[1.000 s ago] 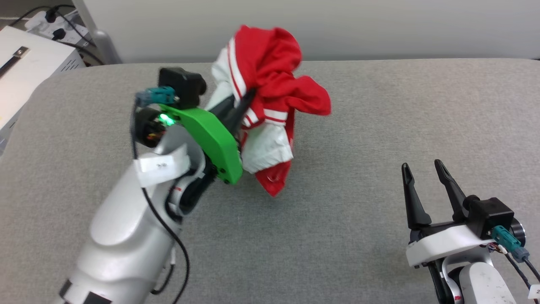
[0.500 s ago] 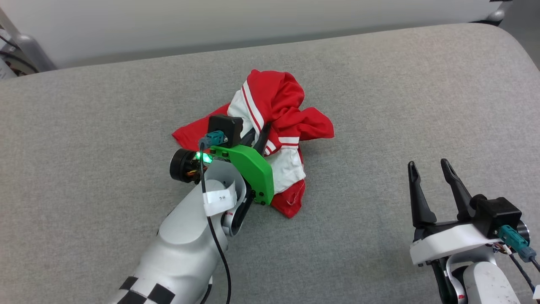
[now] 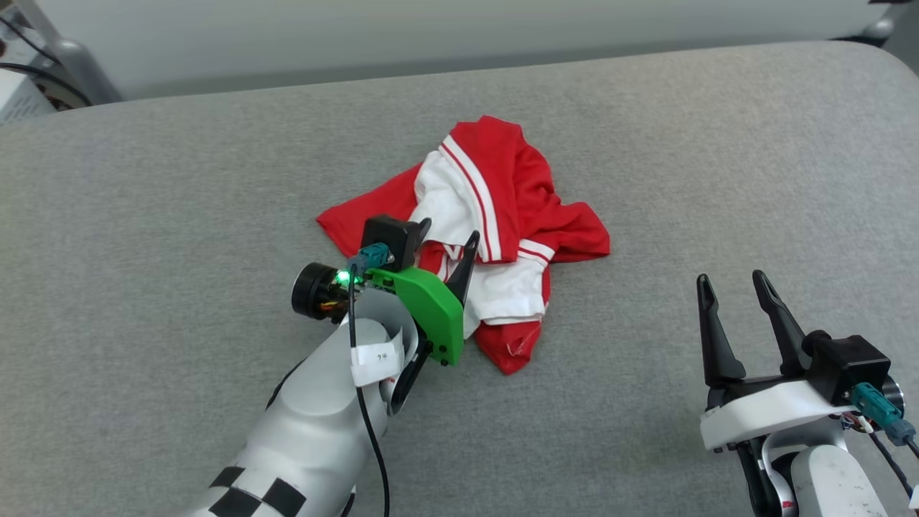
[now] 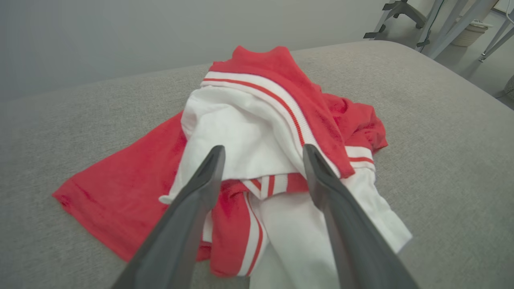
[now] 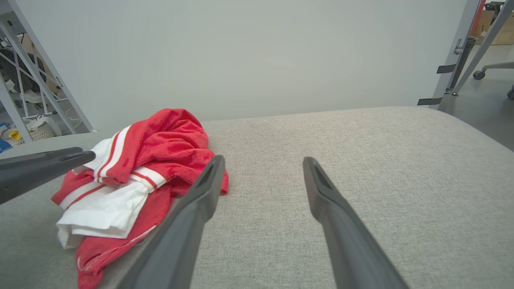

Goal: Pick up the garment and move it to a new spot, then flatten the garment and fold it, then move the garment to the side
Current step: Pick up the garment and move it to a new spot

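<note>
The crumpled jersey T-shirt (image 3: 502, 194) is bright red with white short sleeves, and its trim is striped in red and white. The padded fabric tabletop (image 3: 143, 215) is a flat, faintly speckled light grey. The left gripper (image 3: 449, 230) has dark charcoal fingers on a vivid green plastic bracket (image 3: 427, 309) with a teal connector (image 3: 373, 255). Its silver forearm (image 3: 309, 431) bears a black-and-white check. The right gripper (image 3: 731, 278) has the same dark fingers on a white bracket (image 3: 761, 416).

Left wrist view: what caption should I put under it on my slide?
Open jaws poised over a crumpled red-and-white shirt lying on the grey surface.
</note>
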### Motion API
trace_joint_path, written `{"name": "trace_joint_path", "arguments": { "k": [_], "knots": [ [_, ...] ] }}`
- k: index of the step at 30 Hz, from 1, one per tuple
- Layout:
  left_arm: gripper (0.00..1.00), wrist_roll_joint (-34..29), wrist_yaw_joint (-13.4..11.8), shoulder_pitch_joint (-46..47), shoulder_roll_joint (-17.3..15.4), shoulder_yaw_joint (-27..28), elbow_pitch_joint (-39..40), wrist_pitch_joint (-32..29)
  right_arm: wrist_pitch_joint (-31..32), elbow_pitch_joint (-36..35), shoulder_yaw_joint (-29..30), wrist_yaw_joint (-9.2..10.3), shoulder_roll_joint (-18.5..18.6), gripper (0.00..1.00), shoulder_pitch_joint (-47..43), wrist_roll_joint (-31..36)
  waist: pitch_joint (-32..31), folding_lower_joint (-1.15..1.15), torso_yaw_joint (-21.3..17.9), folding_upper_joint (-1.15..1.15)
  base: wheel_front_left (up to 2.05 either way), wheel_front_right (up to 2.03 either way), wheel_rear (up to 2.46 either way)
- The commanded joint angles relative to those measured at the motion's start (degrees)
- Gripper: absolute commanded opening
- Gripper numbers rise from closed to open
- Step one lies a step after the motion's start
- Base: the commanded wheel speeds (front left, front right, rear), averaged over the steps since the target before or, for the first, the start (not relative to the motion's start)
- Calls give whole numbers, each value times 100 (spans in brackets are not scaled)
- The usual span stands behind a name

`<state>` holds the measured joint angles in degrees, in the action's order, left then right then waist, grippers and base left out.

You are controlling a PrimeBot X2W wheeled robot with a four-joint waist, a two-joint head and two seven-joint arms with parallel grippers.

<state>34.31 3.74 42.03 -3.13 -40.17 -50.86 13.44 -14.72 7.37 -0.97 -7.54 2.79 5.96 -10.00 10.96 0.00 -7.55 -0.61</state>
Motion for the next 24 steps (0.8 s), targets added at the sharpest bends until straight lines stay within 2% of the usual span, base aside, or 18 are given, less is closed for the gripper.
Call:
{"name": "trace_joint_path", "arguments": {
  "k": [1, 4, 8, 17, 20, 24],
  "knots": [
    [100, 21, -14, 131, 22, 39, 89, 81, -28, -17, 19, 5, 9, 100, -2, 36, -239, 0, 255, 61, 0, 0, 0],
    [100, -62, -80, 167, -17, 150, 306, 140, -28, -74, 35, 5, 9, 100, -61, 74, -390, 0, 425, 61, 0, 0, 0],
    [100, -350, -230, 48, -338, 477, 992, 152, -28, -168, 54, 5, 9, 100, -142, 143, -561, 0, 612, 61, 0, 0, 0],
    [100, -719, -256, -1473, -1088, 1495, 2804, 155, -28, -546, 56, 5, 9, 100, -308, 378, -823, 0, 782, 61, 0, 0, 0],
    [100, -819, -279, -2140, -1154, 1797, 3350, 155, -28, -639, 56, 5, 9, 100, -387, 441, -886, 0, 792, 61, 0, 0, 0],
    [100, -940, -299, -2857, -1064, 2226, 3964, 155, -28, -719, 61, 5, 9, 100, -479, 476, -916, 0, 795, 61, 0, 0, 0]
  ]
}}
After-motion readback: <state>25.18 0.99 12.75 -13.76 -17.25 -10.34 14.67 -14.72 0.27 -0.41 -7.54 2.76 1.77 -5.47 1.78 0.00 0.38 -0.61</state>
